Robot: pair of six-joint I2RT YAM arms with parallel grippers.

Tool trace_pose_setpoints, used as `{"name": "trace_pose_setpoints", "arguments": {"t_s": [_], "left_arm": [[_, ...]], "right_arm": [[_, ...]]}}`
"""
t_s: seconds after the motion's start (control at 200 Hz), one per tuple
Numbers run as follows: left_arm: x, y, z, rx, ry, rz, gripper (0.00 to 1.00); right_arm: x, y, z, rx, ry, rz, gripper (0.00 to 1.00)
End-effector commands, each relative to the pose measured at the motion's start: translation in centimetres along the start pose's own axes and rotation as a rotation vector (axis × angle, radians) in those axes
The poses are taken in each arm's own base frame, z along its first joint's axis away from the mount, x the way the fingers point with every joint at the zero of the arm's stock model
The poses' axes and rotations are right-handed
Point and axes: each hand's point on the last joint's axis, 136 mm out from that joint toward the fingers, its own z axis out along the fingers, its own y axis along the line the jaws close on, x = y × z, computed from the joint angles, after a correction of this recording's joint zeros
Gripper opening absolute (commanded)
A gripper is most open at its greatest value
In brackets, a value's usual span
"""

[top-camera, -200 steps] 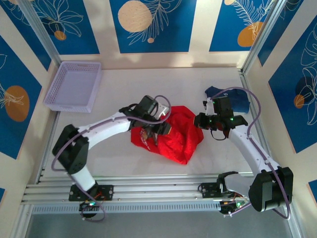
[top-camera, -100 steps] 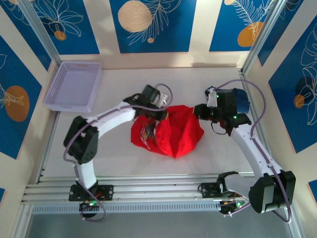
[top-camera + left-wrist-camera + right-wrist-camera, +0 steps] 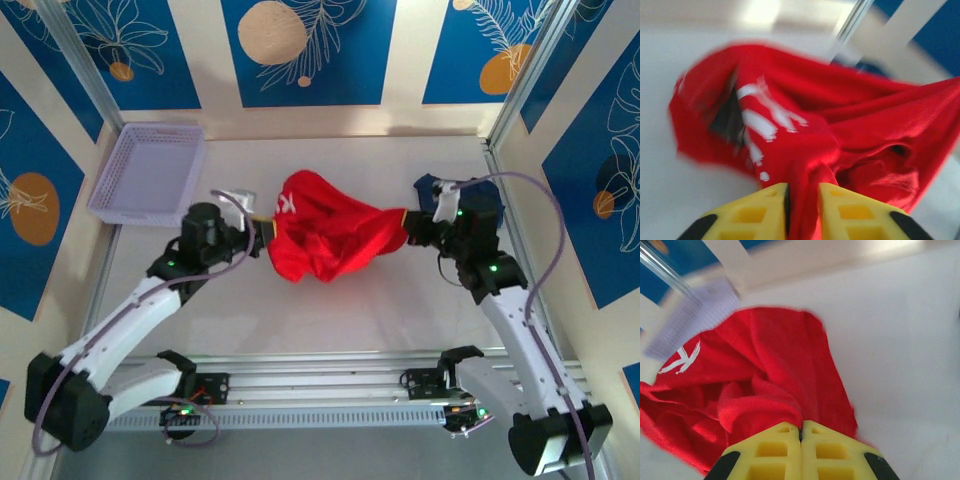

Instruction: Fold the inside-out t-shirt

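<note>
Both arms have swung apart since a second ago, the left one well toward the surface's left edge. The red t-shirt (image 3: 330,235) is now stretched between them at mid-surface instead of lying bunched. The left claw (image 3: 802,192) is pinched nearly closed on a gathered fold of red cloth. The right claw (image 3: 800,432) is clamped tight on the opposite end. White print shows on the cloth. By my reading, folding proper has not begun: the shirt sags in crumpled folds and needs spreading flat before any fold. A navy garment (image 3: 432,186) lies near the right edge.
</note>
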Motion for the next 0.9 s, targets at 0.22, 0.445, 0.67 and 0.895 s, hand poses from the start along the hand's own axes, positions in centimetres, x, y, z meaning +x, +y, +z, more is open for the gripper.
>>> {"name": "trace_pose_setpoints", "arguments": {"t_s": [0.22,0.445,0.67,0.895], "left_arm": [[6.6,-3.0,1.8,-0.033,0.204,0.169,0.52],[10.5,-11.4,6.0,0.197,0.342,0.288,0.54],[13.0,-12.3,11.1,0.166,0.451,0.308,0.52],[15.9,-10.9,13.6,0.111,0.568,0.303,0.49]], "right_arm": [[6.0,-1.6,3.4,-0.010,0.202,0.111,0.00],[4.9,-1.3,3.4,-0.004,0.186,0.083,0.00],[4.5,-1.3,3.2,-0.002,0.174,0.073,0.00],[4.3,-1.4,2.7,0.005,0.163,0.061,0.00]]}}
